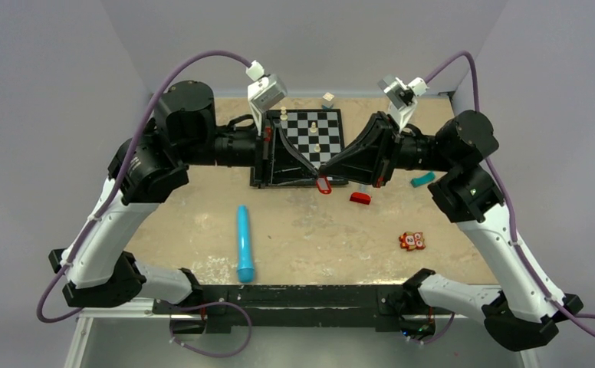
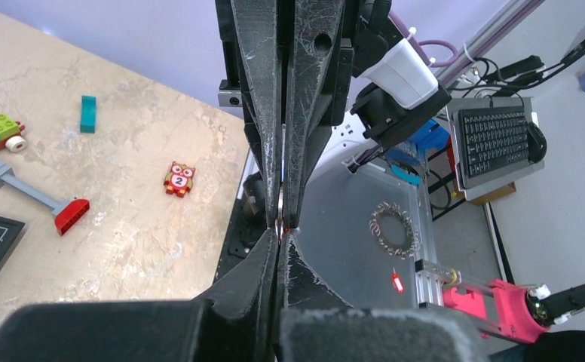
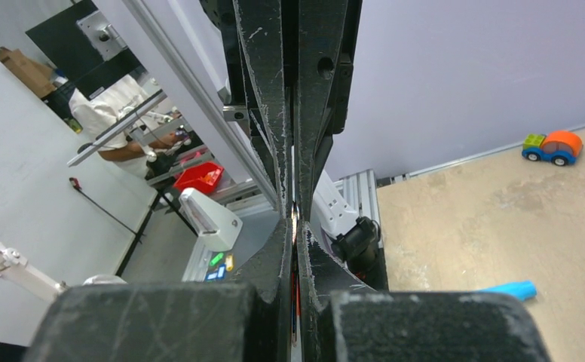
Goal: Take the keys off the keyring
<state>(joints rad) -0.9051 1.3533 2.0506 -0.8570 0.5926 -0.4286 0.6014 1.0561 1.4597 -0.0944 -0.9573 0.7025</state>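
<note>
Red oblong plastic keyring (image 1: 324, 186) dangles mid-frame over the tan table (image 1: 310, 230), left gripper (image 1: 313, 169) and right gripper (image 1: 331, 165) both clamped tight on it, tip to tip. Tiny silver key is hidden between them. Best now: slide along the coil, small twists, no yanking.

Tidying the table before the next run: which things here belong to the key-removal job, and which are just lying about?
Job: keyring, pinched between left gripper and right gripper, both shut; key too small to see.
Lying about: blue cylinder, chessboard, red block-headed toy, orange toy, teal block.
</note>
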